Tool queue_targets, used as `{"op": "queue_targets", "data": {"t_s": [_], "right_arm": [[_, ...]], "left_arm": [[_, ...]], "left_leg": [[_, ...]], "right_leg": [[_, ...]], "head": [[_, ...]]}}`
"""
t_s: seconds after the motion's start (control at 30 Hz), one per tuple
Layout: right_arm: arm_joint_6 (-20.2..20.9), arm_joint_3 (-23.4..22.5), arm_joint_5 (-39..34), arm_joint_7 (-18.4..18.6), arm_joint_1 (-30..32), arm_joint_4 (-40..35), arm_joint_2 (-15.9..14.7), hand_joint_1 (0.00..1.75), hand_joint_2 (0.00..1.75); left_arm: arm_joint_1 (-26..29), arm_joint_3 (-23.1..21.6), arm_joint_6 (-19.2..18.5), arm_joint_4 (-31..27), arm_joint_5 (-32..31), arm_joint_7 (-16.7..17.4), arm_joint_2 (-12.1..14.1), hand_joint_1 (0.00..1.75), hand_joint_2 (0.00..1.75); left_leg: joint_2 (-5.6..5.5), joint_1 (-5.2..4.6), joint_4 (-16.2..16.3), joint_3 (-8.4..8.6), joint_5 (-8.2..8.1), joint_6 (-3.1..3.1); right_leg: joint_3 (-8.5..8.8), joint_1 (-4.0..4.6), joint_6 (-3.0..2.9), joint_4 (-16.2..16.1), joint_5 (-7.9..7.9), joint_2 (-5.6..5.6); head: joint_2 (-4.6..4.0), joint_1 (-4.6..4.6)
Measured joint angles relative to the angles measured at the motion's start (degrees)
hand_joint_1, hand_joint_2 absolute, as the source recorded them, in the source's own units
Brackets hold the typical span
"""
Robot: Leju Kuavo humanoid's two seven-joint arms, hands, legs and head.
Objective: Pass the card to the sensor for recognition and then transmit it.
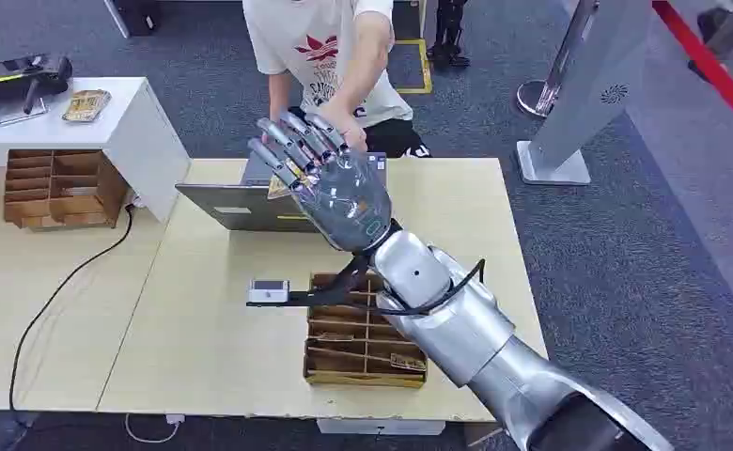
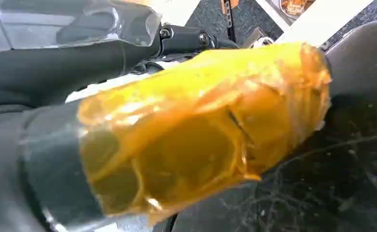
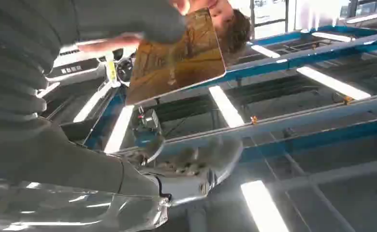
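Observation:
My right hand [image 1: 330, 183] is raised above the back of the wooden table [image 1: 203, 338], over a grey laptop [image 1: 250, 202]. Its fingers are open, not yet gripping the brown-gold card [image 3: 177, 53] by its thumb [image 3: 128, 19]; a sliver of the card [image 1: 279, 187] shows below the fingers. A person's hand [image 1: 353, 136] reaches in and holds the card's far edge. My small white wrist camera sits on a bracket above the table beside a cardboard card tray [image 1: 363, 366]. In the left wrist view my left hand [image 2: 201, 130] appears as a thumb wrapped in orange tape; how its fingers lie is unclear.
The person [image 1: 325, 47] in a white shirt sits behind the table. A white cabinet [image 1: 128, 122] with a cardboard organizer [image 1: 57, 188] stands at the left. A grey kiosk stand [image 1: 579, 103] is at the back right. A black cable [image 1: 62, 282] runs across the left table.

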Motion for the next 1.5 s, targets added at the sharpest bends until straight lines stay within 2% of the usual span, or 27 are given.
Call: {"op": "queue_targets", "data": {"t_s": [0.57, 0.83, 0.93, 1.03, 1.1, 1.33, 1.4, 1.5], "right_arm": [[-0.37, 0.0, -1.29, 0.04, 0.04, 2.1, 0.0, 1.75, 1.75], [-0.46, -0.22, -4.16, -1.18, 0.88, 2.38, 0.02, 1.75, 1.75], [0.07, -1.31, -9.65, -3.17, 2.21, 1.79, 0.39, 1.75, 1.75], [0.48, -2.16, -11.54, -4.02, 3.02, 1.2, 0.72, 1.75, 1.75], [2.27, -2.9, -15.42, -5.18, 3.87, 0.4, 1.11, 1.75, 1.75], [9.54, -7.38, -36.83, -8.79, 10.69, -7.55, 4.11, 1.75, 1.75], [12.23, -8.83, -44.31, -8.92, 12.74, -10.61, 5.02, 1.75, 1.75], [15.55, -10.76, -51.42, -8.04, 14.64, -13.95, 5.62, 1.75, 1.75]], "left_arm": [[-0.03, -0.28, 0.07, 0.0, 0.15, 0.13, 0.0, 0.0, 0.0], [0.02, -0.39, 0.17, 0.0, 0.5, 0.35, 0.0, 0.0, 0.0], [0.02, -0.39, -0.39, 0.0, 1.01, 1.05, -0.04, 0.0, 0.0], [0.02, -0.39, -0.5, 0.0, 1.16, 1.27, -0.07, 0.0, 0.0], [0.06, -0.39, -0.5, 0.0, 1.4, 1.59, -0.07, 0.0, 0.0], [0.28, -0.37, -0.04, 0.0, 3.1, 3.1, 0.0, 0.0, 0.0], [0.39, -0.15, 0.2, 0.0, 3.76, 3.3, 0.04, 0.0, 0.0], [0.62, 0.42, 0.55, 0.0, 4.44, 3.65, 0.09, 0.0, 0.0]], "left_leg": [[0.0, 0.0, 0.0, 0.0, 0.0, 0.0], [0.0, 0.0, 0.0, 0.0, 0.0, 0.0], [0.0, 0.0, 0.0, 0.0, 0.0, 0.0], [0.01, 0.0, 0.0, 0.01, 0.0, 0.0], [0.01, 0.0, 0.0, 0.01, 0.0, 0.0], [0.0, 0.0, -0.01, 0.0, 0.0, 0.0], [0.0, 0.0, -0.02, 0.0, -0.01, 0.0], [0.0, 0.0, -0.02, 0.0, -0.01, 0.0]], "right_leg": [[0.0, 0.0, 0.0, 0.0, 0.0, 0.0], [0.0, 0.0, 0.0, 0.0, 0.0, 0.0], [0.0, 0.0, 0.0, 0.0, 0.0, 0.0], [0.0, 0.0, 0.0, 0.0, 0.0, 0.01], [0.0, 0.0, 0.0, 0.0, 0.0, 0.01], [-0.01, 0.0, 0.0, 0.0, -0.01, 0.01], [-0.02, 0.0, 0.0, 0.0, -0.02, 0.01], [-0.01, 0.0, 0.0, -0.01, -0.02, 0.01]], "head": [[0.0, 0.0], [0.0, -0.02], [0.0, 0.0], [0.0, 0.0], [0.0, 0.0], [0.0, 0.0], [0.0, 0.0], [0.0, -0.02]]}}
